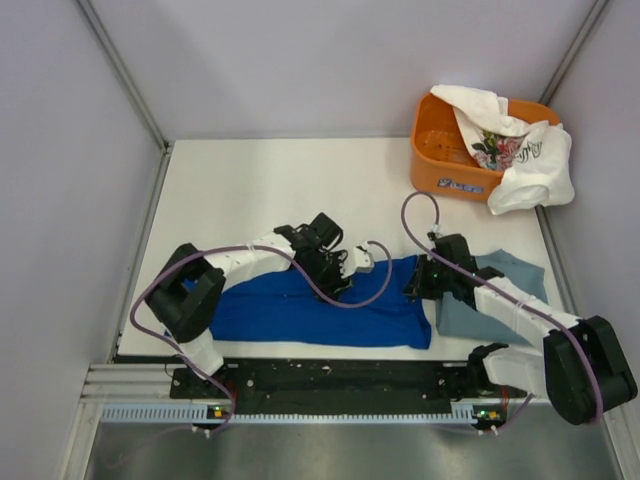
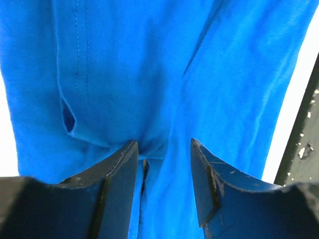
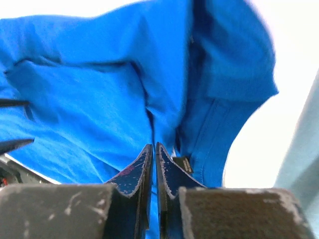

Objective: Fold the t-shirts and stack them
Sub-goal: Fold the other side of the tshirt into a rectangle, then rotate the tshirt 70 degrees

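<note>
The royal-blue t-shirt [image 1: 280,305] lies as a long band along the table's near edge. My left gripper [image 1: 340,275] is down on its upper middle. In the left wrist view, the left gripper [image 2: 162,144] is open, with blue cloth [image 2: 124,74] lying beneath its fingers. My right gripper [image 1: 415,283] is at the shirt's right end. The right gripper [image 3: 153,147] is shut on a thin fold of the blue cloth [image 3: 89,94] near the neck label. A folded grey-blue t-shirt [image 1: 520,272] lies just to the right, partly under the right arm. The white floral t-shirt [image 1: 530,165] hangs over the basket.
An orange plastic basket [image 1: 440,165] stands at the table's far right corner. Grey walls close in the left and right sides. The black arm-base rail [image 1: 330,375] runs along the near edge, just below the blue shirt.
</note>
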Available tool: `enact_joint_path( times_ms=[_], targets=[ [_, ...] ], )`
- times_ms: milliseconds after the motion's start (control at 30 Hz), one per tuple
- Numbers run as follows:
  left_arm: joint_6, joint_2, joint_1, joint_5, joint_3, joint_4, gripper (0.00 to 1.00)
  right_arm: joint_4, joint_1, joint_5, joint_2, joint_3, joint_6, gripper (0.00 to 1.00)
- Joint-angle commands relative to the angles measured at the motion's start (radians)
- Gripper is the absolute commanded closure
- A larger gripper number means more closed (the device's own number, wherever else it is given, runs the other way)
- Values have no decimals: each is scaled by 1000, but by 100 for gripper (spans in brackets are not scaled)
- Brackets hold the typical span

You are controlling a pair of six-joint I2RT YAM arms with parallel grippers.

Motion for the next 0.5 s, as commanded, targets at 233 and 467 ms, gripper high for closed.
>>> enact_joint_path(
  times_ms=[233,467],
  targets=[
    [51,-187,174,-76,49,-128,55,-204,-13,271,192,352,-255,92],
    [94,-283,537,-265,-101,-116,75,-219,9,263,353,422,-289,92]
  ],
)
